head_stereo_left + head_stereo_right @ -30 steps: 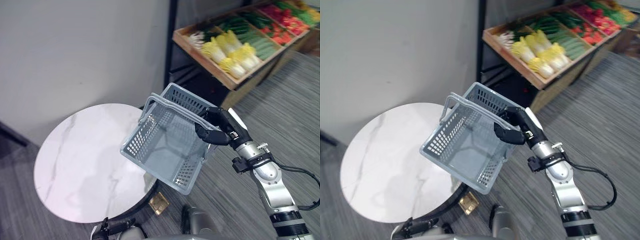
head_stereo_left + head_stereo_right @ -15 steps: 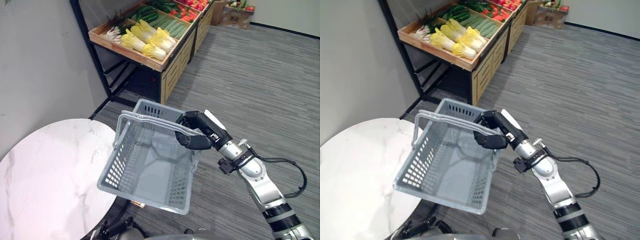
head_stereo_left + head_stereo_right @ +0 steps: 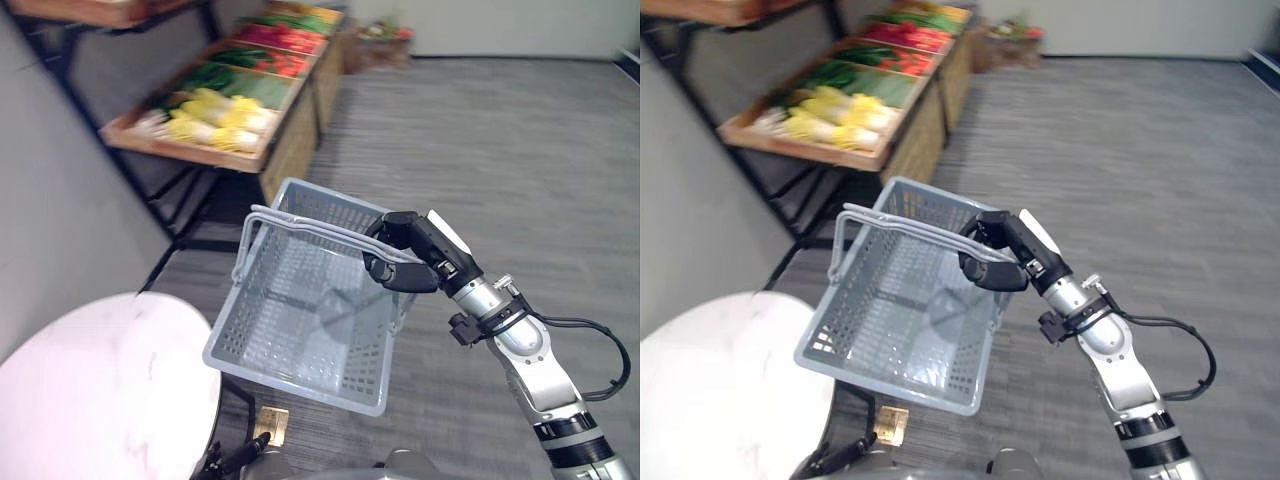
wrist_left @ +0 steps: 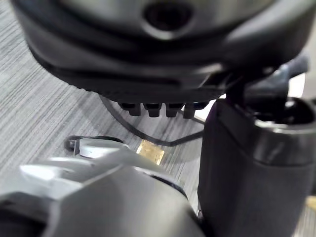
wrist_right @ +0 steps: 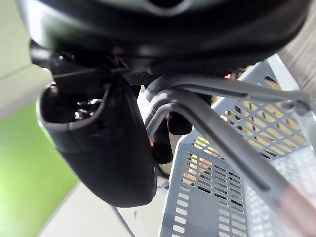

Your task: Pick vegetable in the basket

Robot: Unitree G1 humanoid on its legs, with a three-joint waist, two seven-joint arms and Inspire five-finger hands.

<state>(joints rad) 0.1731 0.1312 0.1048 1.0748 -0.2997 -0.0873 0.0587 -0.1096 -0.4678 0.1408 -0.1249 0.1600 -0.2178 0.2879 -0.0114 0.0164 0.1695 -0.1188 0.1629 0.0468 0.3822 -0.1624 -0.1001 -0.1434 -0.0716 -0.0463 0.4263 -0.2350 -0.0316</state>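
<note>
Above the grey floor (image 3: 520, 140), between a wooden stand (image 3: 200, 153) farther off and a round white table (image 3: 100, 390) close by, a grey basket (image 3: 300, 330) hangs tilted in the air. The right hand (image 3: 410, 255) is curled round its handles (image 3: 300, 225). Vegetables (image 3: 212, 124) lie in the stand, well apart from the basket. I cannot tell whether the left hand (image 4: 163, 54) is open or closed.

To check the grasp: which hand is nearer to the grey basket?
Right. The right hand has its fingers curled round the basket handles; the left hand is low down, below the basket, not touching it.
</note>
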